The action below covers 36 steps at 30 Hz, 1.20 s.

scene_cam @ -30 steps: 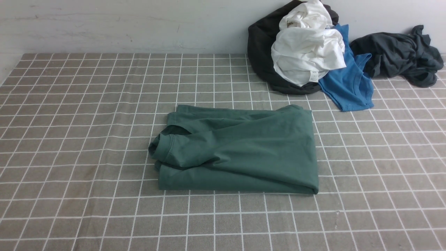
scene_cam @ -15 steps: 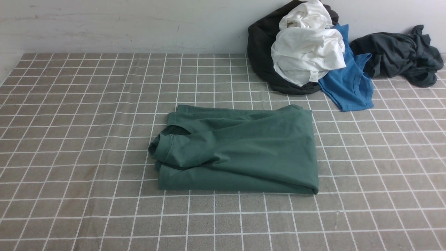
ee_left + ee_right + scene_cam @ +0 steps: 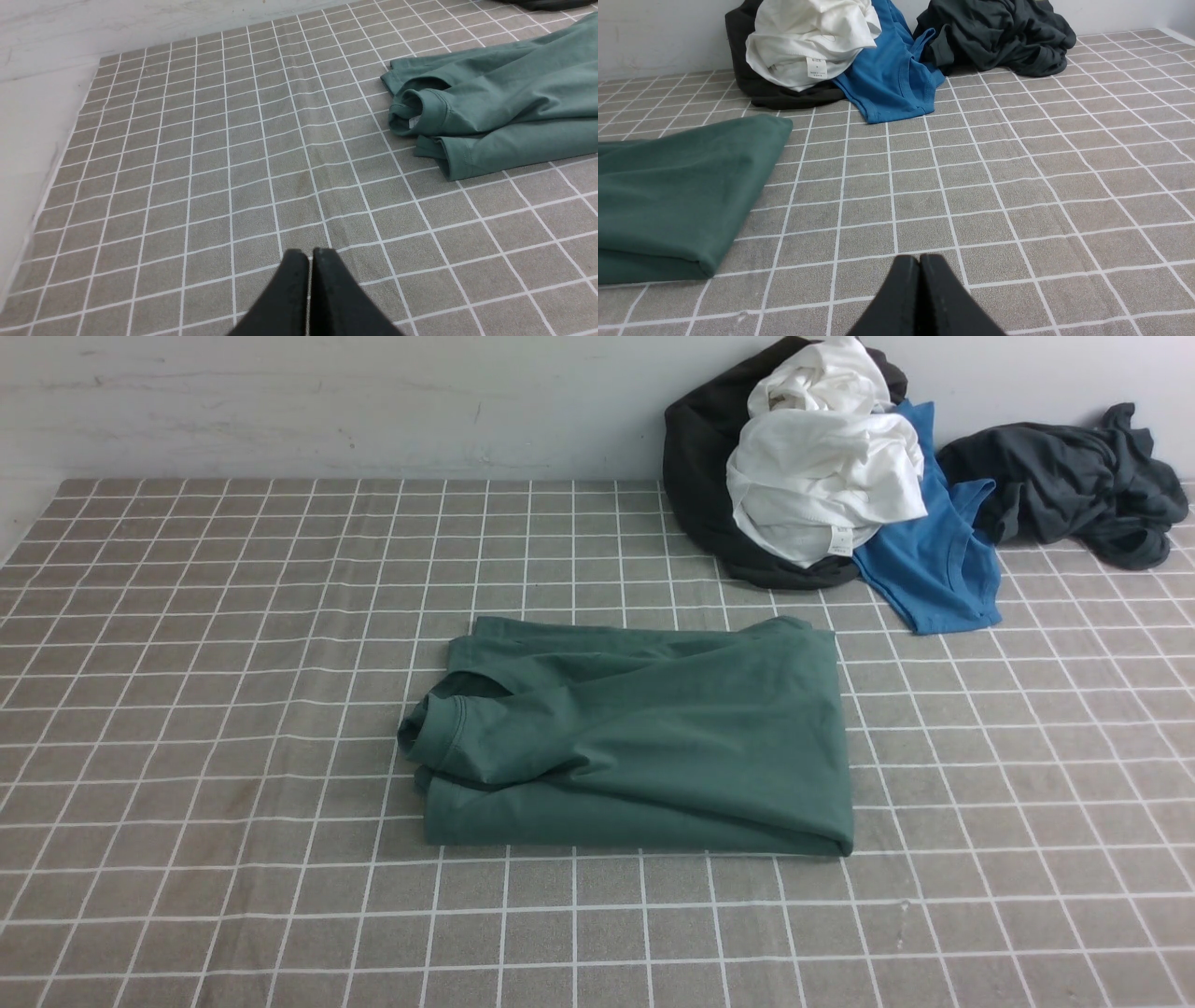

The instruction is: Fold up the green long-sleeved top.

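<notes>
A: Where are we seeing the green long-sleeved top (image 3: 644,742)?

B: It is lying folded into a rough rectangle near the middle of the checked tablecloth (image 3: 187,709), with nothing else touching it. We are noticing a rolled cuff (image 3: 431,733) sticking out on the robot's left side of the bundle, and the layers are sitting a little uneven there.

A: And what are we making of the two claws?

B: We are looking at the left gripper (image 3: 309,254) through its wrist camera: its black fingers are pressed together, tips meeting, pinching nothing. It is hanging over bare cloth, well apart from the top, which is showing off to one side with its cuff (image 3: 417,112) facing the camera.

A: Is the other one doing the same?

B: Yes. The right gripper (image 3: 919,259) is also sitting with its fingers pressed together and empty, above the tablecloth, near the top's folded corner but not touching it. Neither arm is showing in the front view.

A: What else are we seeing on the table?

B: At the far right a pile is leaning against the wall (image 3: 327,401): a white garment (image 3: 822,476) is lying on a black garment (image 3: 700,467), a bright blue shirt (image 3: 934,560) is spilling out beside them, and a dark grey garment (image 3: 1064,481) is crumpled just to the right. All of it is lying apart from the green top.
</notes>
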Tool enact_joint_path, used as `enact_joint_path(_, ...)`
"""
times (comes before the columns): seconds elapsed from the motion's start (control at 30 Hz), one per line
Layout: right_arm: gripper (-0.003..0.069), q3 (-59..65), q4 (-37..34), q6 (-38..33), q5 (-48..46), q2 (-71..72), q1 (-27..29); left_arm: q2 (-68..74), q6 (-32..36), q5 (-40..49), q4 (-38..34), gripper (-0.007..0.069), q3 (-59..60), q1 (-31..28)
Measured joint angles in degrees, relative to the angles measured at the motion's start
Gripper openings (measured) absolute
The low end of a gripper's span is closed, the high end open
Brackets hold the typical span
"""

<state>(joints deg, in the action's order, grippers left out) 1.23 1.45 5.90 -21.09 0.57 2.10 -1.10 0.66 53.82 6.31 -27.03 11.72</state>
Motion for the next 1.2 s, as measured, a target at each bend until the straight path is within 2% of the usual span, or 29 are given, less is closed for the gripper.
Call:
enact_joint_path(0.67,-0.0014,0.0,0.0,-0.07,0.0,0.0,0.0,0.0,-0.22,-0.91,-0.27,-0.0007,0.61,0.0)
enact_joint_path(0.87,-0.0014,0.0,0.0,-0.07,0.0,0.0,0.0,0.0,-0.66,-15.18,-5.05,-0.0007,6.76,-5.59)
enact_joint_path(1.03,-0.0014,0.0,0.0,-0.07,0.0,0.0,0.0,0.0,-0.19,-30.91,-9.01,-0.0007,16.42,-15.02)
enact_joint_path(1.2,-0.0014,0.0,0.0,-0.07,0.0,0.0,0.0,0.0,0.52,-35.22,-8.58,-0.0007,24.99,-15.96)
